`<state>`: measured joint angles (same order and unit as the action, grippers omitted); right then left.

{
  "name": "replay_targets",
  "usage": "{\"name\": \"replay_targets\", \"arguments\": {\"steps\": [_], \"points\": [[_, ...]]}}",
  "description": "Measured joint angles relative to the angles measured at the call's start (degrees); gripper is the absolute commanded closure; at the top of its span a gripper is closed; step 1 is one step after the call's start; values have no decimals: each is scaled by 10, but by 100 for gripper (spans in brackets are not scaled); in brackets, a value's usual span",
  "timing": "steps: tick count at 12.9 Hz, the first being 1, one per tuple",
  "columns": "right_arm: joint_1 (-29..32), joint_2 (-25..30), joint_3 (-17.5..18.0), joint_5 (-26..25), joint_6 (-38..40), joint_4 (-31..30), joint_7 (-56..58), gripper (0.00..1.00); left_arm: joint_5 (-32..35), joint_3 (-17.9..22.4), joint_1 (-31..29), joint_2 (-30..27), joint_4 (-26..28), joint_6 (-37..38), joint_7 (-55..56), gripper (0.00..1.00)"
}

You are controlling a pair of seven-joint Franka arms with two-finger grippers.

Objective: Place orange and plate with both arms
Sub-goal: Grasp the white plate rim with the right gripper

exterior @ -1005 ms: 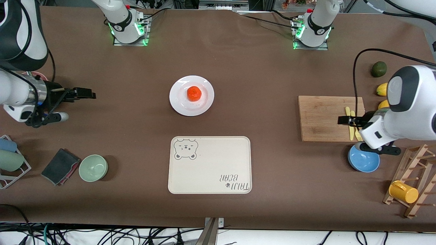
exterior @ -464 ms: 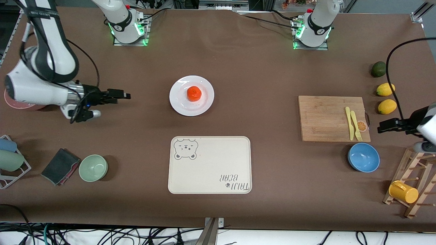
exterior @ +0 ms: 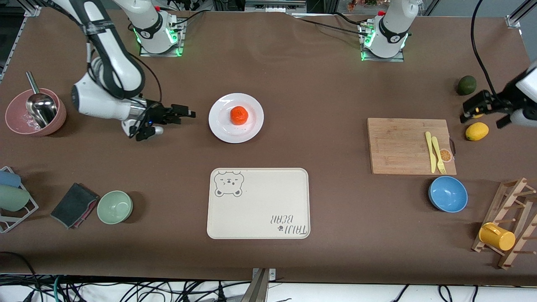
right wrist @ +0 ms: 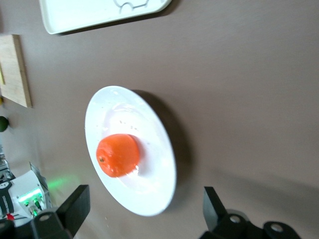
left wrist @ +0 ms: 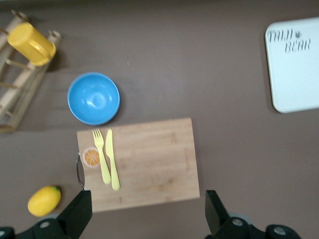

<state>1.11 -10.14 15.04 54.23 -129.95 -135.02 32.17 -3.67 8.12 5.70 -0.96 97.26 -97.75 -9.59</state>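
My right gripper [exterior: 187, 113] has swung in beside the plate [exterior: 218, 126], fingers spread; orange [exterior: 239, 115] sits on it. Left gripper [exterior: 470, 110] pulled back over the lemons [exterior: 476, 131], open too. Plate grab prob. next.

Brown table [exterior: 293, 84] w/ a cream bear-print tray [exterior: 258, 203] at centre, near the front camera. Relative to the tray: toward the left arm's end, a wooden cutting board [exterior: 409, 145] w/ yellow knife [exterior: 428, 151] & fork [exterior: 438, 154], a blue bowl [exterior: 448, 193], a lemon [exterior: 476, 131], a lime [exterior: 466, 85], a yellow cup [exterior: 496, 236] on a wooden rack [exterior: 514, 218]. Toward the right arm's end: green bowl [exterior: 115, 206], dark cloth [exterior: 74, 205], pink bowl [exterior: 25, 121] w/ a metal ladle [exterior: 40, 105].
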Motion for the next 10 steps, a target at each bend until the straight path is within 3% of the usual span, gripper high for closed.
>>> {"name": "replay_targets", "arguments": {"steps": [7,10], "points": [[0,-62,45,221,-91,-44,211,0,18,-20,0,4,13,10,0,0],[0,-89,59,276,-112,-44,263,0,19,-22,0,4,13,10,0,0]]}}
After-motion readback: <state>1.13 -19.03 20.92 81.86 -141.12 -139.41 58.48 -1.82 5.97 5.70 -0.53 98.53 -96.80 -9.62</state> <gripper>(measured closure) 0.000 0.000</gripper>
